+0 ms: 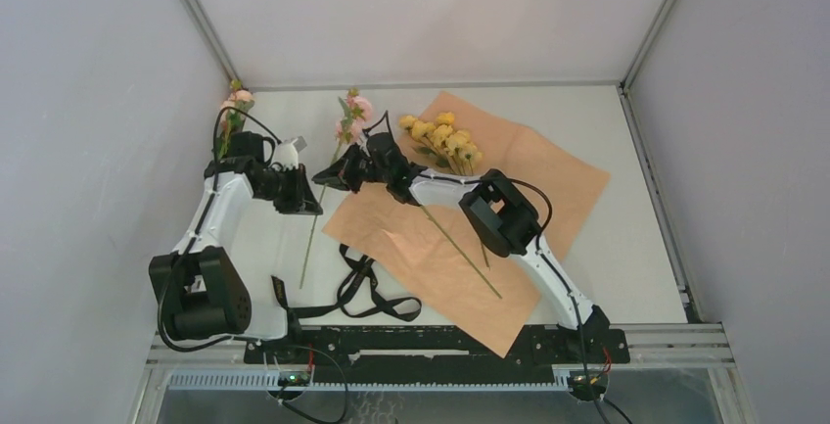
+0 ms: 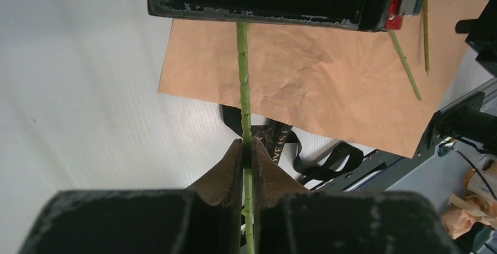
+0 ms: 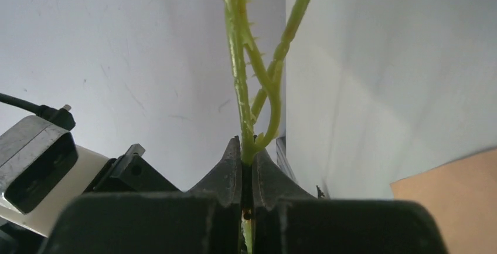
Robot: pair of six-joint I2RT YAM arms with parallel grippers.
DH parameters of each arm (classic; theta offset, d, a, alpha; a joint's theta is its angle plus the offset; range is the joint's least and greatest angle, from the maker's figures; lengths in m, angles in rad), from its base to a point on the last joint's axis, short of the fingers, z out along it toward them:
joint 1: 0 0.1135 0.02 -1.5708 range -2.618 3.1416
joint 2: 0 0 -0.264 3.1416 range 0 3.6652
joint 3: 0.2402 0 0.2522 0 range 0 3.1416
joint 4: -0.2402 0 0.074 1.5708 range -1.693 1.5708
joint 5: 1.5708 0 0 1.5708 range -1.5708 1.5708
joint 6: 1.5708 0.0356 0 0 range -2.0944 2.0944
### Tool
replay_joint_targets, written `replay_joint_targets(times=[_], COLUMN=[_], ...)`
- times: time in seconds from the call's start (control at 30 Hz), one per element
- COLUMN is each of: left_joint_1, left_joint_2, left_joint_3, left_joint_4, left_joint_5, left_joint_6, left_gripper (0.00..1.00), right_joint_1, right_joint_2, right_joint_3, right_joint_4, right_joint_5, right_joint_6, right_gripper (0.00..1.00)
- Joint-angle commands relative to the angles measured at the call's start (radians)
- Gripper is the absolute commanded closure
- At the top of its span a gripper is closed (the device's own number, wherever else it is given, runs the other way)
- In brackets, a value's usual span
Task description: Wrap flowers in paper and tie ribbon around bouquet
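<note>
- From above: both arms meet over the left half of the table [image 1: 641, 267]. The left gripper [image 1: 309, 199] and the right gripper [image 1: 329, 177] sit just beside each other on the stem [image 1: 311, 238] of one pink flower [image 1: 360, 109]. Its bloom points to the far side and its tail trails toward the near edge.
- The paper [image 1: 558, 184] lies peach face up to the right, with the yellow flowers [image 1: 445, 138] resting on its far corner. The ribbon [image 1: 370, 297] sits in a loose heap at the paper's near left edge. A second pink flower [image 1: 238, 101] stands in the far left corner.
- Left wrist: the left gripper [image 2: 247, 145] has its jaws pressed together on the stem. The stem runs straight away to a black body at the top of the view, judged to be the right gripper. Paper and ribbon lie beyond.
- Right wrist: the right gripper [image 3: 247, 148] pinches what appears to be the same thorny stem just below a fork, a firm place to hold.
- The step looks like a hand-over. Done well, the left jaws let go only once the right grip is sure, and part fully so no thorn snags.
- The right arm should then carry the flower to the right and lay it beside the yellow flowers. Blooms go together, stems point the same way, and the tail stays clear of the ribbon.
</note>
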Motion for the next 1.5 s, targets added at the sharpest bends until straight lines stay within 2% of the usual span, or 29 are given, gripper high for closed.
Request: replay_joint_targets(times=[0.0, 0.07, 0.13, 0.3, 0.43, 0.57, 0.63, 0.7, 0.9, 1.0, 1.1, 1.27, 1.47], left_joint_1=[-0.011, -0.008, -0.002, 0.036, 0.079, 0.121, 0.127, 0.132, 0.162, 0.17, 0.17, 0.17, 0.173], left_joint_2=[-0.003, -0.023, -0.039, -0.021, 0.127, 0.307, 0.407, 0.508, 0.793, 0.899, 0.986, 1.122, 1.105], left_joint_3=[0.078, 0.13, 0.156, 0.2, 0.298, 0.423, 0.51, 0.61, 0.897, 1.004, 1.048, 1.145, 1.068], left_joint_4=[-0.077, -0.108, -0.11, -0.005, 0.084, 0.197, 0.218, 0.217, 0.217, 0.211, 0.299, 0.361, 0.394], left_joint_5=[-0.045, -0.167, -0.293, -0.652, -0.828, -0.911, -0.961, -0.993, -1.075, -1.096, -1.148, -1.17, -0.986], left_joint_6=[0.124, 0.187, 0.237, 0.379, 0.463, 0.539, 0.579, 0.606, 0.637, 0.653, 0.71, 0.846, 0.954], left_gripper=[0.74, 0.53, 0.38, 0.16, 0.16, 0.25, 0.32, 0.34, 0.35, 0.34, 0.32, 0.32, 0.3], right_joint_1=[-0.015, -0.021, -0.033, -0.102, -0.156, -0.184, -0.193, -0.204, -0.2, -0.196, -0.204, -0.198, -0.213], right_joint_2=[-0.041, -0.079, -0.137, -0.381, -0.551, -0.675, -0.706, -0.712, -0.618, -0.522, -0.442, -0.421, -0.45], right_joint_3=[0.115, 0.149, 0.16, 0.079, 0.017, -0.057, -0.095, -0.132, -0.14, -0.09, -0.02, -0.016, -0.061], right_joint_4=[-0.049, -0.169, -0.276, -0.53, -0.808, -1.082, -1.175, -1.241, -1.306, -1.338, -1.396, -1.409, -1.39], right_joint_5=[-0.059, -0.05, -0.033, -0.005, 0.061, 0.296, 0.396, 0.492, 0.657, 0.724, 0.766, 0.804, 0.833], right_joint_6=[-0.13, -0.26, -0.378, -0.642, -0.874, -1.069, -1.136, -1.172, -1.292, -1.312, -1.286, -1.266, -1.238], right_gripper=[1.0, 1.0, 1.0, 1.0, 1.0, 0.99, 0.99, 0.98, 0.9, 0.7, 0.49, 0.46, 0.48])
